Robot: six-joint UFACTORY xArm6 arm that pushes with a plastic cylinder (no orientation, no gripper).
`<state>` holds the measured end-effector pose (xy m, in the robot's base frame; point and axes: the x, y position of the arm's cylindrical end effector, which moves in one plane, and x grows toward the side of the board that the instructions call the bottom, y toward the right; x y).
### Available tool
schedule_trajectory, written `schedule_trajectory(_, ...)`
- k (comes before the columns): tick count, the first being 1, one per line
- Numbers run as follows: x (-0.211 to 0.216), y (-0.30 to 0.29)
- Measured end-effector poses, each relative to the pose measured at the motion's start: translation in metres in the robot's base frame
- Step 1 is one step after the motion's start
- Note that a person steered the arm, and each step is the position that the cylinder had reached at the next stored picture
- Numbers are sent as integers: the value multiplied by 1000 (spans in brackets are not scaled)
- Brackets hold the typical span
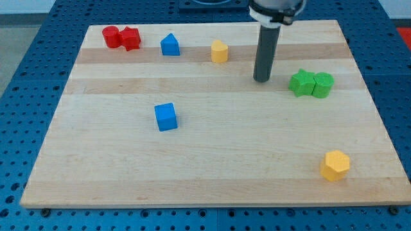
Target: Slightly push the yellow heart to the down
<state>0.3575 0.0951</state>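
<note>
Writing or labels cannot be made out on any block. The small yellow heart-shaped block (219, 51) sits at the far side of the pale wooden surface (212, 160), right of the blue house-shaped block (170, 45); which way it points is too small to tell. My tip (261, 79) rests right of the heart and slightly nearer, apart from it, with the green blocks (311, 84) further right. There are no fingers on the rod, which holds nothing.
</note>
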Motion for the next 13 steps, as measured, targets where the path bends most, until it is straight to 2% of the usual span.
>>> schedule_trajectory(3,-105,-19)
schedule_trajectory(5,-108,-65)
schedule_trajectory(7,-88,-65)
schedule_trajectory(11,-80,-119)
schedule_trajectory(13,-47,-119)
